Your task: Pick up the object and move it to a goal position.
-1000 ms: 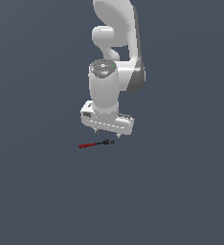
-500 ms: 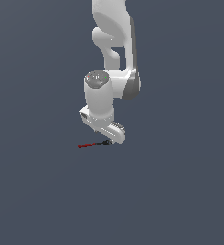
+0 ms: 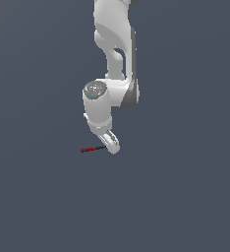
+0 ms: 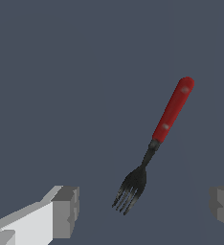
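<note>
Red-handled fork (image 4: 157, 148) lies flat on the grey floor, tines between the gripper's (image 4: 143, 206) spread, empty fingers (image 4: 66, 210) (handle outside); closing there risks pinching only tines, tipping it loose.

fork (image 4: 154, 148) red handle, blk tines | btwn wide-apart fingers (image 4: 66, 211) | untouched

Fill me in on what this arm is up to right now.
A white robot arm is reaching down for a small fork with a red handle and black prongs that lies flat on the plain grey floor. Its pincer is open, with the prong end of the fork between the two fingers, and nothing is gripped yet. In the exterior view the pincer sits low over the fork's black end.
</note>
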`<state>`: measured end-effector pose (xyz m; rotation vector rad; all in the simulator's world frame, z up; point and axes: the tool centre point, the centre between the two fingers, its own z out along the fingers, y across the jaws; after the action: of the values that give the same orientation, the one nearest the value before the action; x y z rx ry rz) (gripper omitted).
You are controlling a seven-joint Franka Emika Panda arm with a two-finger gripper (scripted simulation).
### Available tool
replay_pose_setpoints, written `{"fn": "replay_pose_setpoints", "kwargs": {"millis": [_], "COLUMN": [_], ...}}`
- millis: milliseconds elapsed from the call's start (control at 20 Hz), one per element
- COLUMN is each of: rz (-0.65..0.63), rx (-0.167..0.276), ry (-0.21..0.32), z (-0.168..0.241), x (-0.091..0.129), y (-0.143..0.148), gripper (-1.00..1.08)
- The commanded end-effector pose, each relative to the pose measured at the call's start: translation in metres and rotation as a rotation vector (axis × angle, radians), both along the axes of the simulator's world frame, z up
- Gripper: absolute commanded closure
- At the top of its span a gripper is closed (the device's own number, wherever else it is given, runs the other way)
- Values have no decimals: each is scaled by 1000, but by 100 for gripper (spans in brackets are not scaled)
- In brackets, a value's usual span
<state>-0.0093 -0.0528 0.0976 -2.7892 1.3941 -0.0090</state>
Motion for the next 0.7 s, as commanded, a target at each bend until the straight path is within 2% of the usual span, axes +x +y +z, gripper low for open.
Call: {"fn": "replay_pose_setpoints", "kwargs": {"millis": [0, 350, 650], "rz": [-83, -291, -409], "rx": [-1, -6, -11], "ry": [4, 14, 18], "z": [-7, -26, -36], "x": [-2, -9, -13], "y": [-5, -18, -25], "gripper": [-92, -92, -92]}}
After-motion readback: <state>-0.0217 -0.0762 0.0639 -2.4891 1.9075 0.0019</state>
